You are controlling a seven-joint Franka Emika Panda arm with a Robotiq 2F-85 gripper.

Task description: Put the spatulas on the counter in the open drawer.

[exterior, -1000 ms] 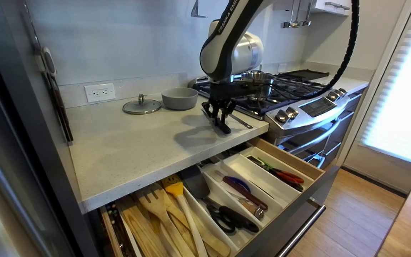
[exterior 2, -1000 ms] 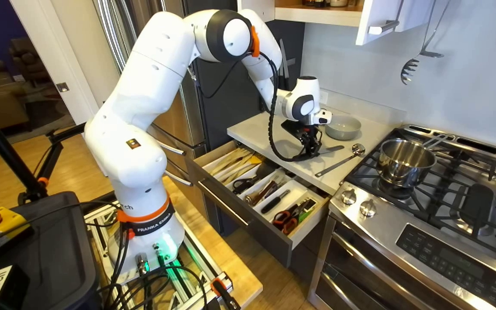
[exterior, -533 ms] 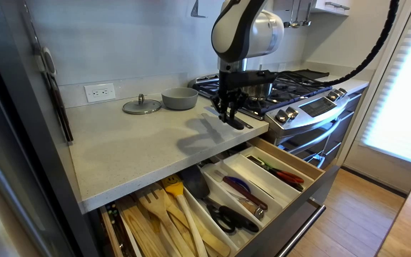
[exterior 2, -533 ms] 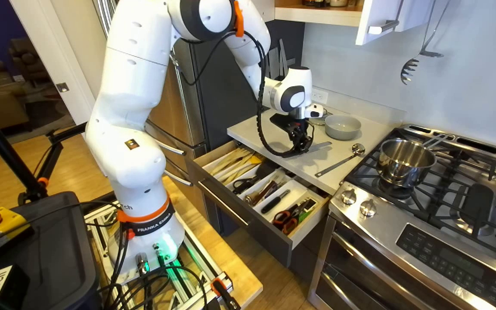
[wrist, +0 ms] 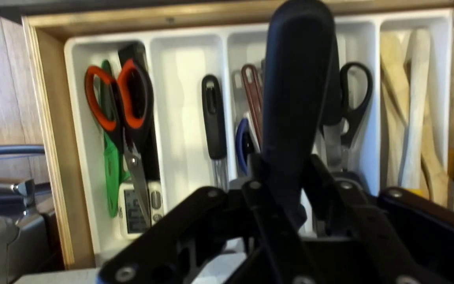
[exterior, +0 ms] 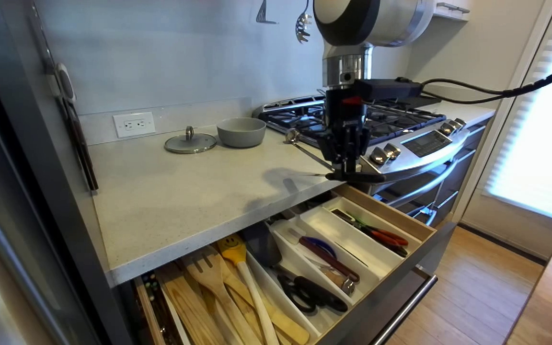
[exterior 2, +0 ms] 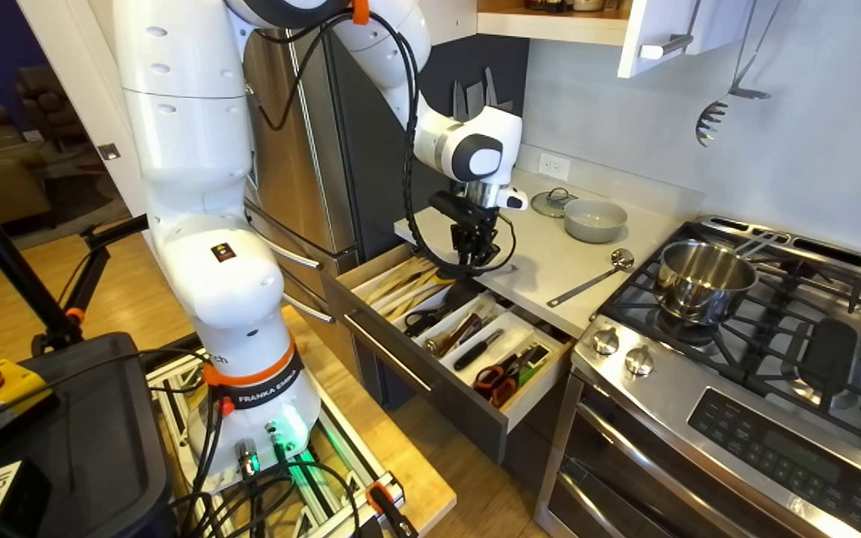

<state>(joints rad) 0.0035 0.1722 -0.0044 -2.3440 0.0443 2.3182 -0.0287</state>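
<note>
The pincer [exterior: 344, 168] holds a black-handled spatula [exterior: 364, 178], clamped narrow on the handle. In an exterior view the spatula lies level, handle to the right and near, thin blade to the left and far, seemingly over the worktop [exterior: 175, 191]. The open drawer [exterior: 386, 209] sits below, toward the near side, so I judge the coming move must draw the spatula nearer, then lower it. Counted here: one lid [exterior: 187, 144], one bowl [exterior: 241, 134], and one dark grey spatula [exterior: 260, 244] in the drawer.

In an exterior view the single arm [exterior 2: 199, 276] reaches in from the left, its pincer near the worktop's front edge; one ladle [exterior 2: 587, 284] lies on the worktop farther right, and one pot [exterior 2: 703, 302] stands on the stove [exterior 2: 655, 388].

In the wrist view, near is at the top. The handle points that way, roughly along the walls of the white tray [wrist: 181, 118], so it should lie lengthwise; which compartment it is above I cannot tell. Below lie one pair of orange-handled scissors [wrist: 134, 159], one pair of black-handled scissors [wrist: 354, 123], one timer [wrist: 132, 213], and several wooden utensils [wrist: 416, 110] too overlapped to count.
</note>
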